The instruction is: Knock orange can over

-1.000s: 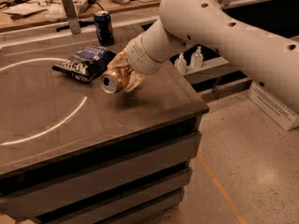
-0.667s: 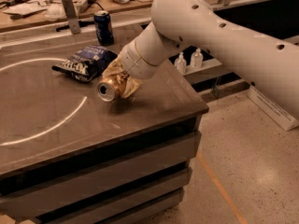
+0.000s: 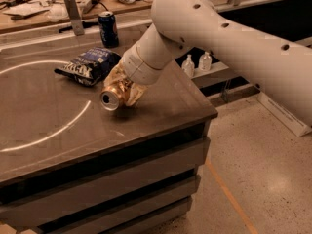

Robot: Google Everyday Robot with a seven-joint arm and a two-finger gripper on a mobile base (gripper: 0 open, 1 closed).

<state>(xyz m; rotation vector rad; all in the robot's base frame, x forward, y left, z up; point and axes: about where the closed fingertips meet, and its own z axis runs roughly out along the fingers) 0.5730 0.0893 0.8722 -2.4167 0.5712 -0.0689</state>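
Tipped on its side just above the table beside the chip bag (image 3: 87, 66), the orange can (image 3: 110, 100) is between the fingers of the gripper (image 3: 127, 87), whose hold I cannot tell, and once let go it might roll off the table (image 3: 187, 106).

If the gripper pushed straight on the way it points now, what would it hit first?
The table, just below the tipped orange can between the gripper's fingers. They look to be close, though depth is hard to judge.

Just above the table (image 3: 48, 116), the gripper (image 3: 126, 88) has the tipped can (image 3: 111, 99) between its fingers, just right of the snack bag (image 3: 87, 66); an upright can (image 3: 108, 28) stands behind them.
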